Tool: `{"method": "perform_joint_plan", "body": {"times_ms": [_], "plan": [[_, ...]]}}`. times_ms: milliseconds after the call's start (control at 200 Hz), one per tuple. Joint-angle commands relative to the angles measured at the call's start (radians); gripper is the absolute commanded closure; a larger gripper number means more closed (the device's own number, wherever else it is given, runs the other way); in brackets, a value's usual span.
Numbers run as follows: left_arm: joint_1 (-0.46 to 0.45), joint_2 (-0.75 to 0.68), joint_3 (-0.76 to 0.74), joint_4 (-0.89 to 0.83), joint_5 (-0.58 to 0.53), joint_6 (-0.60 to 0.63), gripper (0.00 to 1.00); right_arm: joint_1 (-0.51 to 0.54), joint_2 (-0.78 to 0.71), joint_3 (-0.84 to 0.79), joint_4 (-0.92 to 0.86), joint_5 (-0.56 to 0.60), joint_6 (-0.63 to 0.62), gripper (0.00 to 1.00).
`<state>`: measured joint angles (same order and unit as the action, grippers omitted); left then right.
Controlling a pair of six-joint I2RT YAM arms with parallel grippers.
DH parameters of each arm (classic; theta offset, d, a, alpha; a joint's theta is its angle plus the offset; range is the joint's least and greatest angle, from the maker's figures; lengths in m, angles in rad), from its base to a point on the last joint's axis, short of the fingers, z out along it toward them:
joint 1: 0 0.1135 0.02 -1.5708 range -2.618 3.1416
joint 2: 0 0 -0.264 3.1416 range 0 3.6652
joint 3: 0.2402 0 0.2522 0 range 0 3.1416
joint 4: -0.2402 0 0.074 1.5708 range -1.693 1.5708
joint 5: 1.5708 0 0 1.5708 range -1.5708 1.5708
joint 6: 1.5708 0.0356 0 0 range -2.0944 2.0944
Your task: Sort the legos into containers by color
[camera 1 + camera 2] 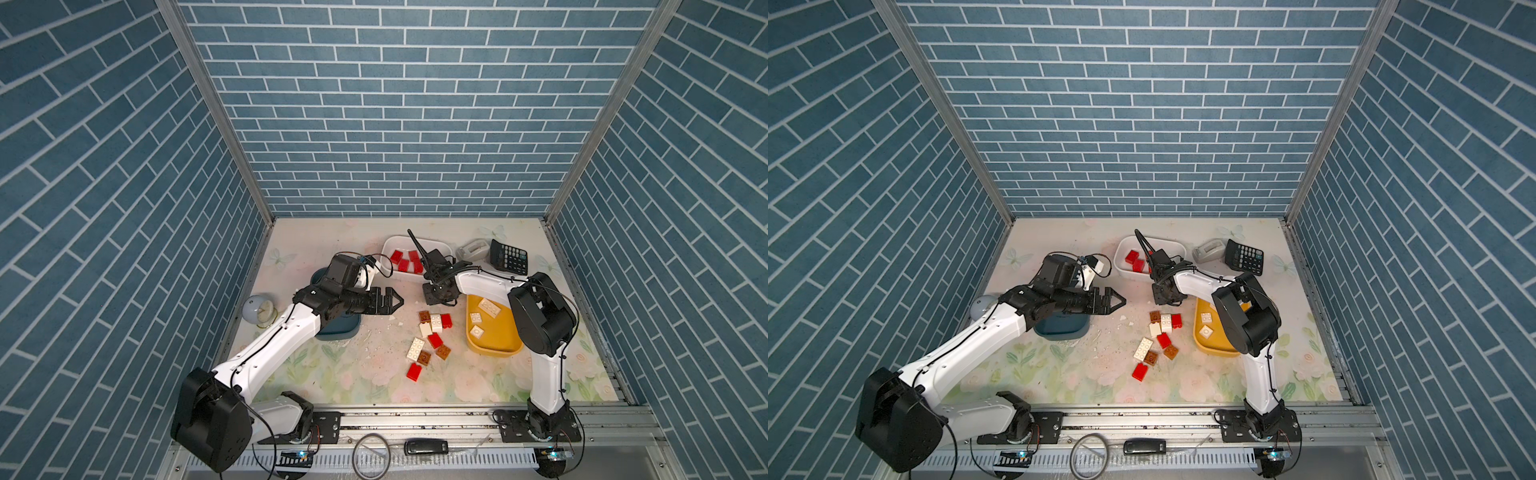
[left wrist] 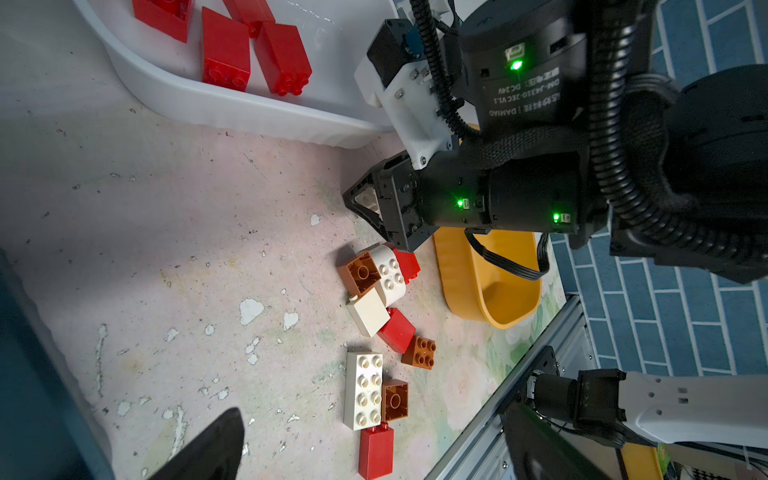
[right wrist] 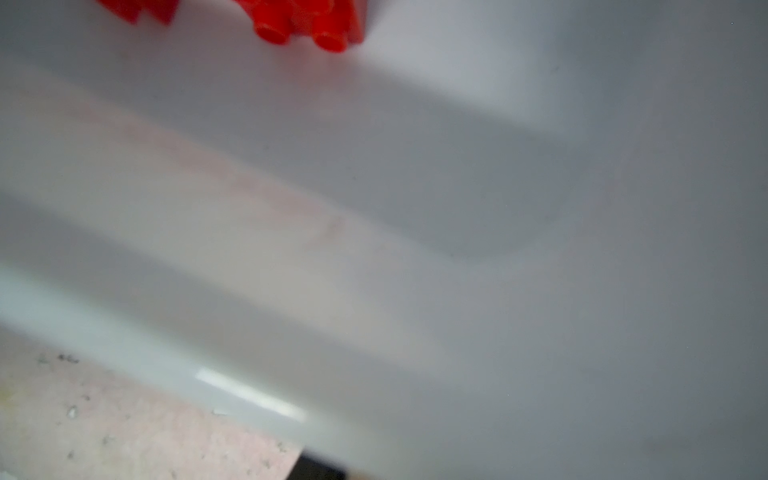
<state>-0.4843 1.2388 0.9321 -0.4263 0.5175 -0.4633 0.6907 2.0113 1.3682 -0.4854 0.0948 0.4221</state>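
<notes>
Black calc [image 1: 508, 257] beside grey tape disp. [image 1: 473, 250], back right corner.

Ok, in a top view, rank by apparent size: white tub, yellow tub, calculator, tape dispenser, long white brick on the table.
Largest, unranked: white tub and yellow tub, alike, both partly hidden by the right arm.
Then calculator.
Then tape dispenser.
Smallest: long white brick.

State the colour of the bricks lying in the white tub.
The bricks are red, clearest in the left wrist view.
</notes>
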Motion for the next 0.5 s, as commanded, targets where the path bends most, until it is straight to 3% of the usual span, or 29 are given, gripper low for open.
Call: {"method": "perform_joint_plan", "body": {"times_ms": [0, 145, 495], "plan": [[0.006, -0.019, -0.015, 0.012, -0.005, -0.004, 0.00, 0.006, 0.004, 0.011, -0.037, 0.018, 0.015, 0.73], [0.006, -0.012, -0.012, 0.021, 0.002, -0.009, 0.00, 0.006, -0.063, 0.008, -0.072, 0.020, 0.006, 0.74], [0.007, 0.002, -0.009, 0.053, 0.027, -0.032, 0.00, -0.059, -0.438, -0.148, -0.220, 0.065, -0.009, 0.74]]}}
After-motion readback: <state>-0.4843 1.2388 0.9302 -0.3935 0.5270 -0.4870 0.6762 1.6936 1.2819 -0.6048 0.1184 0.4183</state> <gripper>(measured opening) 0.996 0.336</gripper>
